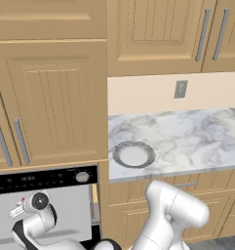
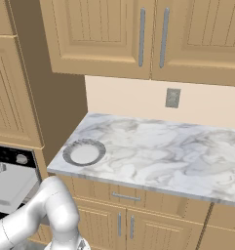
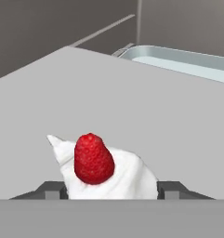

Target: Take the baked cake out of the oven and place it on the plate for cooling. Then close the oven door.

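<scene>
Two end effector [image 3: 111,189] fingertips flank the baked cake [image 3: 104,169], grip not discernible.

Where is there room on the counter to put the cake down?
The plate at the marble counter's left end is bare inside. Right of it, bare marble runs to the far end. By the cake it is crowded: fingers flank it.

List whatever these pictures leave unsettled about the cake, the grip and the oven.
- Cake, hand view: its lower part is cut off at the bottom edge, between the gripper fingertips.
- Grip: whether the fingertips already press the cake cannot be told.
- Oven, left base view: the arm and the bottom edge hide most of the cavity.
- Plate: nothing hidden; it lies on the counter.
</scene>
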